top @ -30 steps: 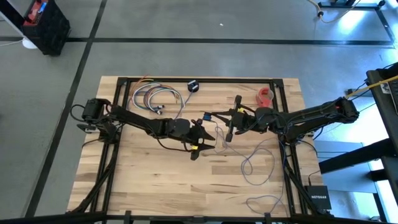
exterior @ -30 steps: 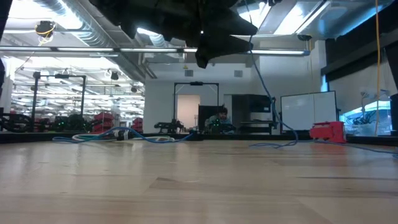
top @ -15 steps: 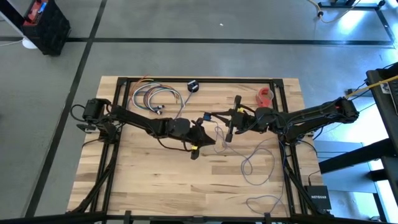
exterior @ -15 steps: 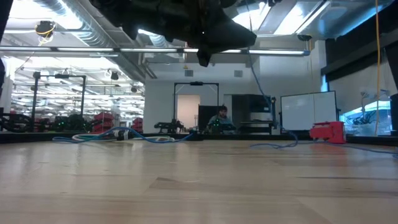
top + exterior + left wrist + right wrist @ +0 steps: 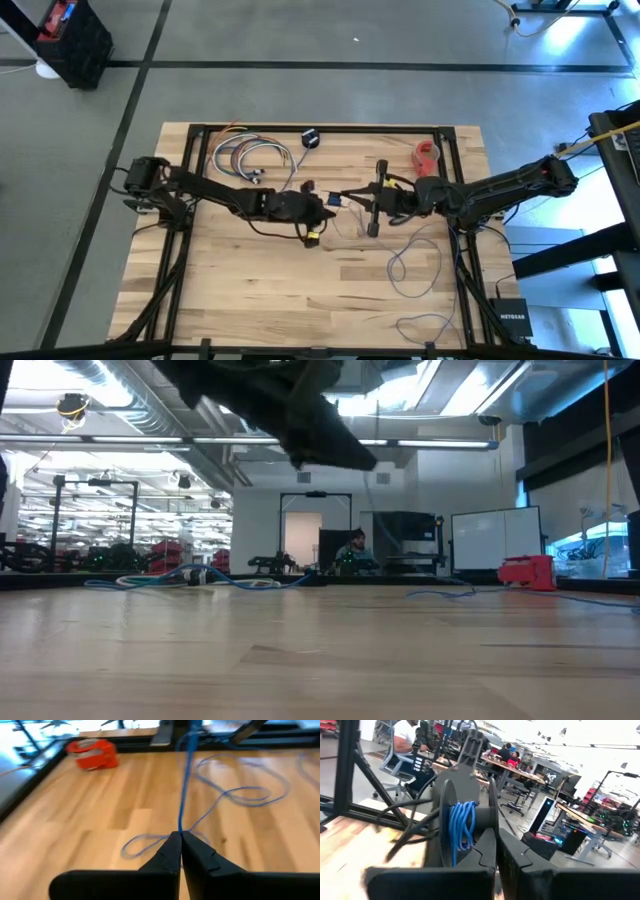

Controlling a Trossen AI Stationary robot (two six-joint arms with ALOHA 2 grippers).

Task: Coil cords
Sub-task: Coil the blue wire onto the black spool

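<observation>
On the bench (image 5: 250,290), the cord (image 5: 415,262) is trailing in loose loops toward the right front. The left hand (image 5: 180,851) is pinching it shut mid-bench; the right hand (image 5: 372,203), also closed, is holding a spool (image 5: 462,827) with blue turns. Keeping the line taut should lay neat wraps. A second ago the left hand was open.

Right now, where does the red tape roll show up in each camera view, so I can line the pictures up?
High view: red tape roll near the table's far right corner, beyond the right arm.
Low view: right side, at the table's far edge.
Left wrist view: upper left, on the wood.
Right wrist view: not in it.
Shared landmark: the blue cord trailing across the table.
</observation>
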